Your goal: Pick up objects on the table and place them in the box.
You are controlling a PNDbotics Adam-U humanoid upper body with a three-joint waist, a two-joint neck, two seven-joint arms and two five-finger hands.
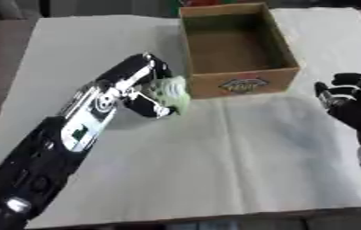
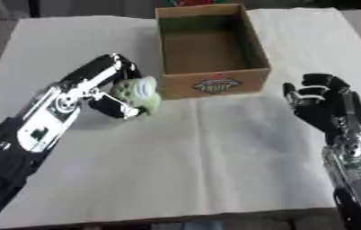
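White cloth (image 1: 215, 157) covers the table; the black right hand (image 2: 325, 105) rests with fingers relaxed, while the left hand (image 1: 140, 90) curls around a pale green round object (image 2: 136, 93) just beside the open brown cardboard box (image 1: 243, 85)

box (image 2: 211, 85): 1 | pale green object (image 2: 139, 94), maybe a ball: 1

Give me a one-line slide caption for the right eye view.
Left hand holds a pale green object beside the open cardboard box; right hand idles.
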